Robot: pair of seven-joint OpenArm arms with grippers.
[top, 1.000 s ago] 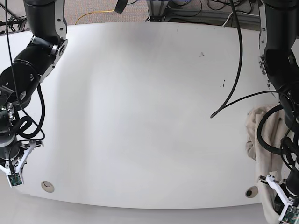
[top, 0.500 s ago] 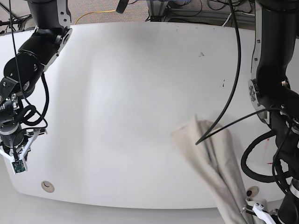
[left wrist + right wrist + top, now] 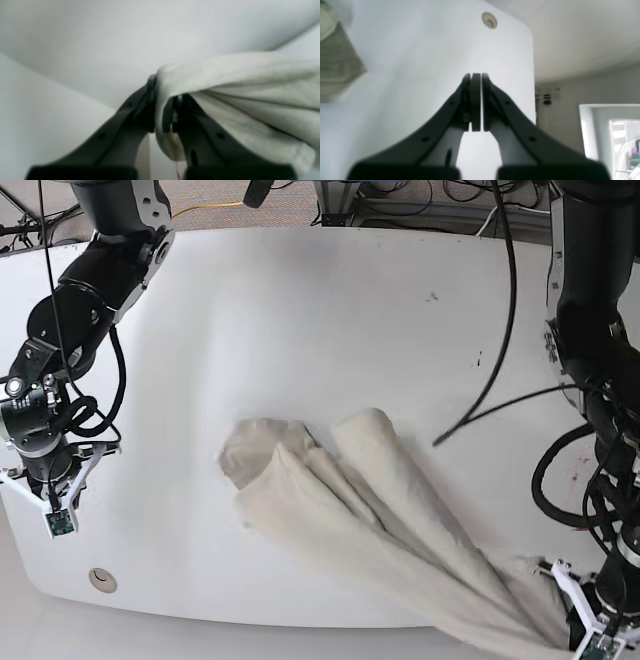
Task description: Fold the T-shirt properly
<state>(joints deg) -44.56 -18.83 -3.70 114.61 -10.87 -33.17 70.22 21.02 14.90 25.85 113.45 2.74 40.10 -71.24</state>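
Left end effector (image 3: pixel 162 110) clamped on cloth; right end effector (image 3: pixel 476 100) closed, empty

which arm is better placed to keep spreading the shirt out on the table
Left. The left gripper is already shut on a bunched edge of the T-shirt. The right gripper is shut on nothing, off to the side of the cloth.

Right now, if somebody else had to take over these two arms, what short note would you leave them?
Left gripper: shut on a bunched edge of the pale beige cotton T-shirt, high above the table's near right side.
Right gripper: shut, holding nothing, hanging over the near left corner of the white table.
T-shirt: strung out in long rumpled folds from that grip toward the table's middle.
Done: no fold yet.
Left: spread it flat, then fold.
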